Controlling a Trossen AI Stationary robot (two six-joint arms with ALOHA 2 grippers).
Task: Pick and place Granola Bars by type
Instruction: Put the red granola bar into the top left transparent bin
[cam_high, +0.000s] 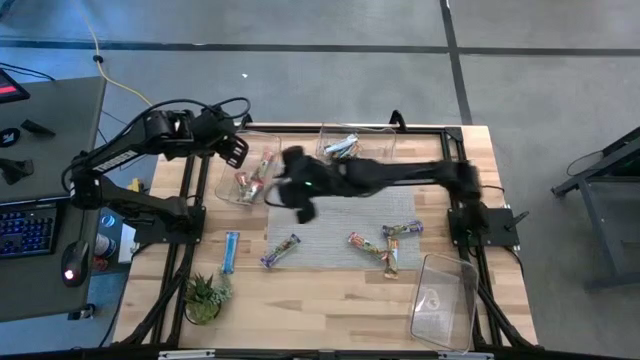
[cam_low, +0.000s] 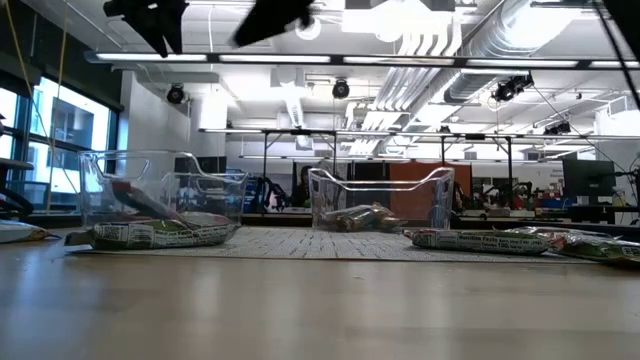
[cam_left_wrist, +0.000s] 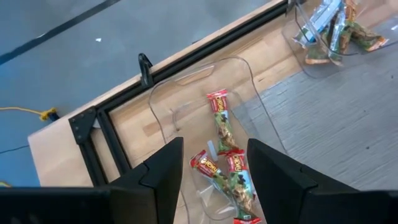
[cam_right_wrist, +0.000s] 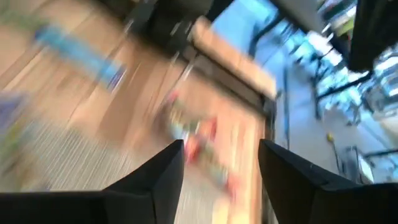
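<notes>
Wooden desk (cam_high: 330, 300) with a grey mat (cam_high: 340, 225) at its middle carries 3 clear bins. Red-wrapped granola bars (cam_left_wrist: 227, 165) lie in the left bin (cam_high: 245, 175), silver ones in the back bin (cam_high: 355, 145); the front-right bin (cam_high: 445, 300) holds none. Loose bars sit on the mat — a cluster (cam_high: 385, 245) right of centre — and a blue bar (cam_high: 231, 250) lies on bare wood. Left end effector (cam_left_wrist: 211, 180) hovers over the left bin, fingers apart, empty. Right end effector (cam_high: 305, 205) hangs above the mat, fingers apart.
</notes>
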